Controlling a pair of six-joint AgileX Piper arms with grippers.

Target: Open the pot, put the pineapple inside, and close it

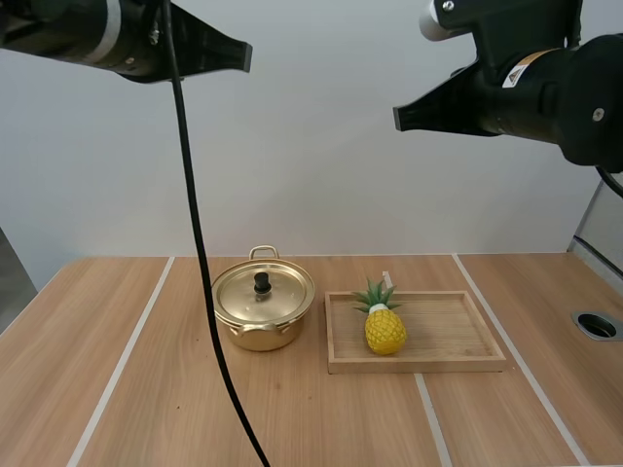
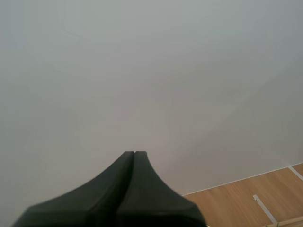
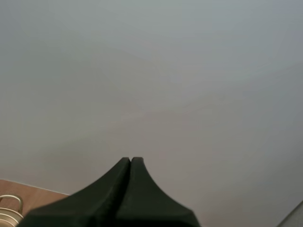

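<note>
Left pincer (image 1: pixel 243 56), right pincer (image 1: pixel 400 119) aloft; lid (image 1: pixel 277 295) on pot (image 1: pixel 261 337); pineapple (image 1: pixel 385 329) in tray (image 1: pixel 419 366).

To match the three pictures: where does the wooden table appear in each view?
High view: the table fills the foreground, bearing the pot and, at its right, a wooden tray with the pineapple.
Left wrist view: a corner of it, with white tape lines, past the shut left claw.
Right wrist view: a strip of it beside the pot's looped handle, near the shut right claw.
Shared landmarks with the high view: tape lines, pot.
</note>
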